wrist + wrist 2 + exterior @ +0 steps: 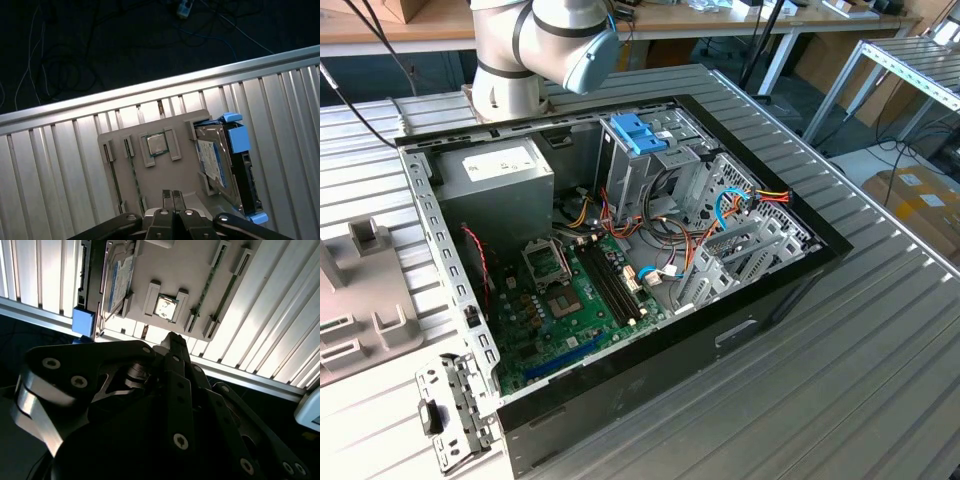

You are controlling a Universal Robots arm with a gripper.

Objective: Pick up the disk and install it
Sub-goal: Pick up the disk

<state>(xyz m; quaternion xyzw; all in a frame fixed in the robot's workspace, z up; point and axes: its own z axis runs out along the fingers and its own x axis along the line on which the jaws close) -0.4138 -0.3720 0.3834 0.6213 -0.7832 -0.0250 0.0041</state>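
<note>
Fingers (pixel 167 200) pressed together, holding nothing, hovering over the grey holder (pixel 155 182) on the ribbed desk (pixel 55 165). The disk (pixel 220 160) lies in that holder, off to one side of them. To my eye, a clean grab means centring squarely across its blue rails.

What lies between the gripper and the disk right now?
In the first wrist view, only a bare stretch of the grey tray lies between the gripper and the disk.
</note>
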